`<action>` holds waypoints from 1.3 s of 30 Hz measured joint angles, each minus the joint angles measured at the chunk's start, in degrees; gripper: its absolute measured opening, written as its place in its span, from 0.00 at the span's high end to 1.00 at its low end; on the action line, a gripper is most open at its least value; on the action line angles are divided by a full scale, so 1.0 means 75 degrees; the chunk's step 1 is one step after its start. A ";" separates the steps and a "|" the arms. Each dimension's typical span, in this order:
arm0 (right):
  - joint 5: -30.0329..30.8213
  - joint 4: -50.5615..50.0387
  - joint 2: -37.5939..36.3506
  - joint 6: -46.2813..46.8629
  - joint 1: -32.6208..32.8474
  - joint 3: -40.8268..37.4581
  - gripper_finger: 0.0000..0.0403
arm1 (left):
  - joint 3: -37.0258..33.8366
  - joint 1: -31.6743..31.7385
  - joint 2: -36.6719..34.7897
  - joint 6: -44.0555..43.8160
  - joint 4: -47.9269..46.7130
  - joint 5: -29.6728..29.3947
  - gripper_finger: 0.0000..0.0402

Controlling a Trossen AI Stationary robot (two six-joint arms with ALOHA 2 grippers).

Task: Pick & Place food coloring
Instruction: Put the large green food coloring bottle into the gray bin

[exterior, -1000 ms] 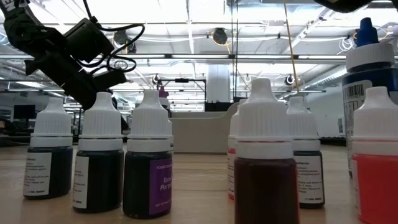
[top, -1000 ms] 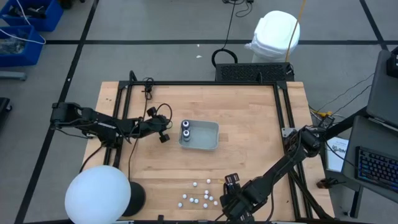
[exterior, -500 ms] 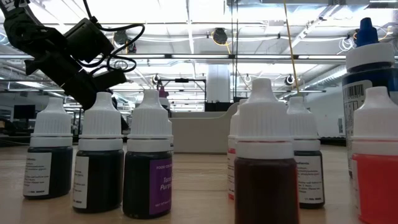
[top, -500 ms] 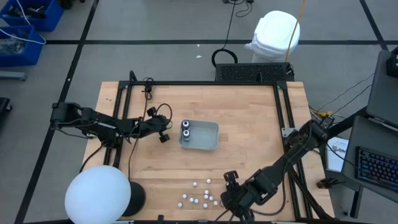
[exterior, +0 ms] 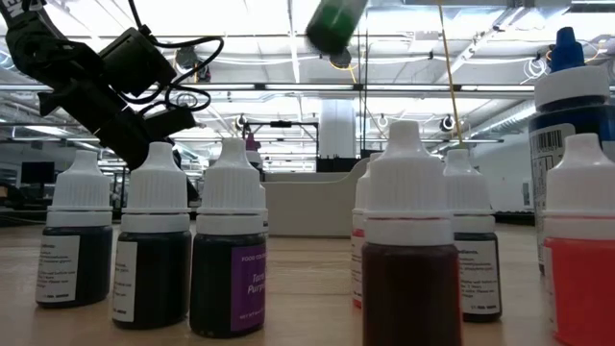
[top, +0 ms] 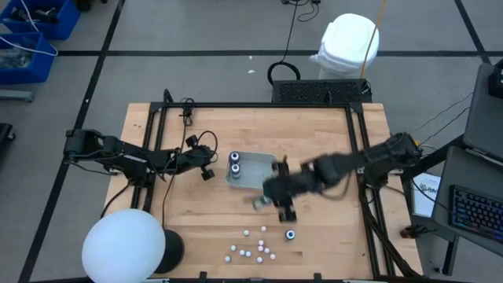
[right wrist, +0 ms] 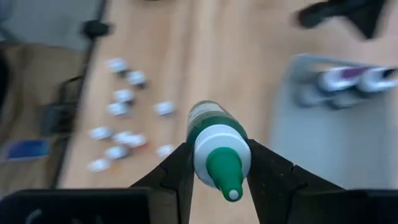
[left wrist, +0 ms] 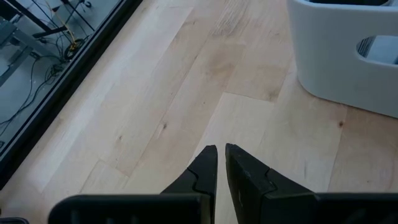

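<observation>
From where I stand, the left gripper sits left of centre in the overhead view, parked just beside the grey tray with its two dark fingers pressed almost together on nothing but bare wood — it waits.

The tray, near the middle of the frame, already has two bottles standing in its left end, caps up.

Just right of the tray's lower edge comes the right gripper, blurred with motion, its jaws part-closed around a green food coloring bottle. The wrist view shows the grip plainly: one finger on each side of the white cap's collar, the green nozzle pointing toward the camera, the body hanging beyond. In the table-level view the same bottle shows tilted at the top of the frame, high above the row of standing bottles.

Lower in the overhead frame, a scatter of white-capped bottles lies on the table, with one dark-ringed bottle apart to the right.

I judge these bottles light and stiff — small plastic droppers, smooth-sided and easily tipped (they look top-heavy under those tall caps). The shoulder under the cap seems the sensible place to pinch: the ridge keeps it from sliding through. A grip lower on the labelled body would likely slip or swing.
</observation>
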 joint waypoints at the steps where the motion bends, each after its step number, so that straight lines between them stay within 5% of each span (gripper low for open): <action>1: -0.0002 -0.0013 0.0002 -0.0227 -0.0292 0.0000 0.72 | 0.0000 0.0000 0.0000 0.0001 0.0002 -0.0001 0.90; 13: -0.0853 0.0248 0.0980 -0.2135 -0.2652 0.0037 0.72 | 0.0000 -0.0001 0.0000 0.0250 0.0020 -0.0012 0.90; 25: 0.0001 -0.2185 0.3244 -0.2845 -0.2488 0.2819 0.71 | 0.0000 0.0001 0.0000 0.0585 0.0058 -0.0009 0.90; 39: 0.0407 -0.1593 0.3861 -0.2947 -0.2662 0.2891 0.71 | 0.0000 0.0001 0.0000 0.0701 0.0298 -0.0006 0.90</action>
